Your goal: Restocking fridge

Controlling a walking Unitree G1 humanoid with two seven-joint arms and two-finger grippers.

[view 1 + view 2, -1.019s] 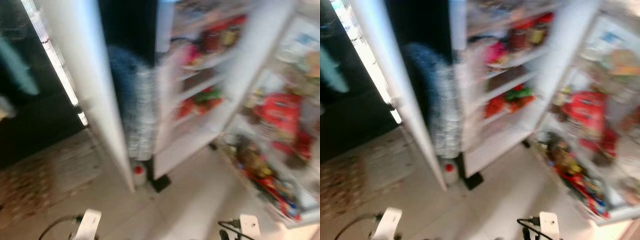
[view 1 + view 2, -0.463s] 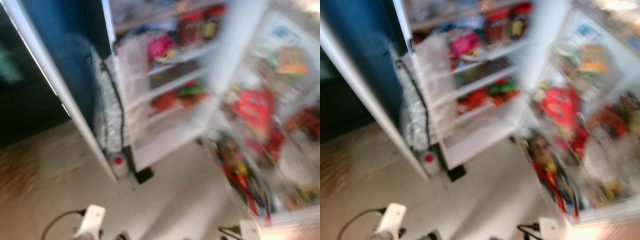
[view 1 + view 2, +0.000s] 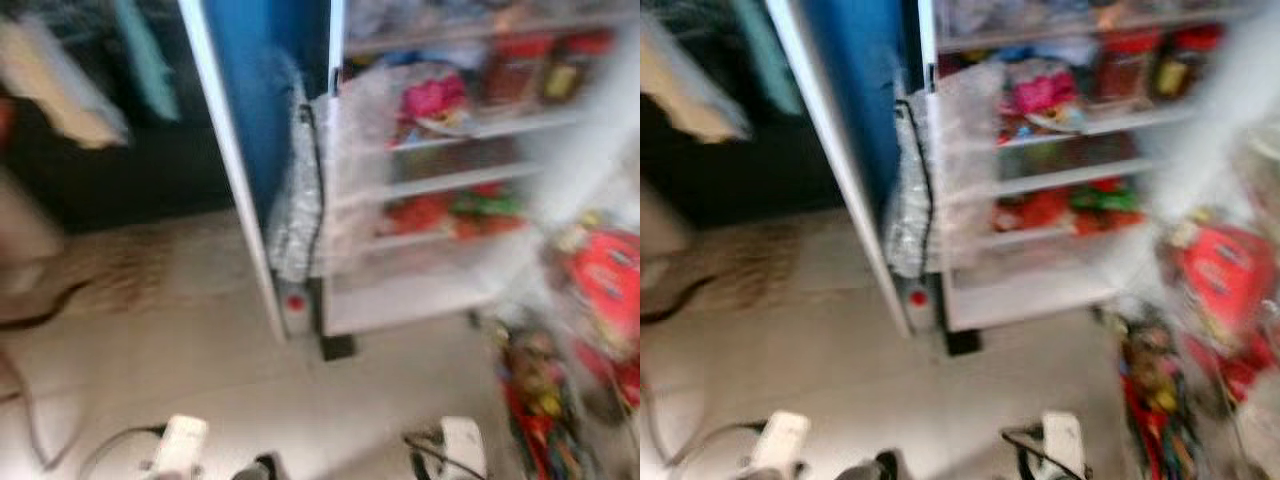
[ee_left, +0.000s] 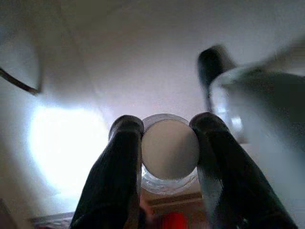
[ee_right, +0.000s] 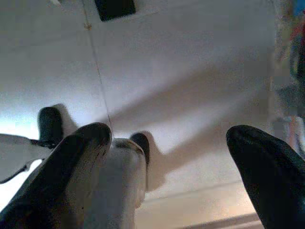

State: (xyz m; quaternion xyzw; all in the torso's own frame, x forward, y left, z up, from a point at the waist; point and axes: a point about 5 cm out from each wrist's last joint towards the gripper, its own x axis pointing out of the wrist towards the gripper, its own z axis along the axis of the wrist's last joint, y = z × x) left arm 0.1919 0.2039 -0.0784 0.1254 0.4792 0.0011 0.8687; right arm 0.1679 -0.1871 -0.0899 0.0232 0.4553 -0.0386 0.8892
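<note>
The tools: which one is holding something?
The left tool. Its fingers squeeze a clear bottle with a white cap between them. The right tool is wide open and empty.

pale tiled floor (image 3: 200, 380) across lower half, blurred brown patterned rug (image 3: 110, 275) at 9 o'clock, dark cable (image 3: 20, 400) trailing at 8 o'clock, teal cloth (image 3: 145, 55) and beige cloth (image 3: 60, 85) hanging at 11 o'clock

Both grippers have long, glossy black fingers (image 4: 119, 176) with rounded tips (image 5: 81, 152). White wrist blocks (image 3: 178, 445) sit low in the head views, each trailing a black cable (image 3: 1025, 455).
</note>
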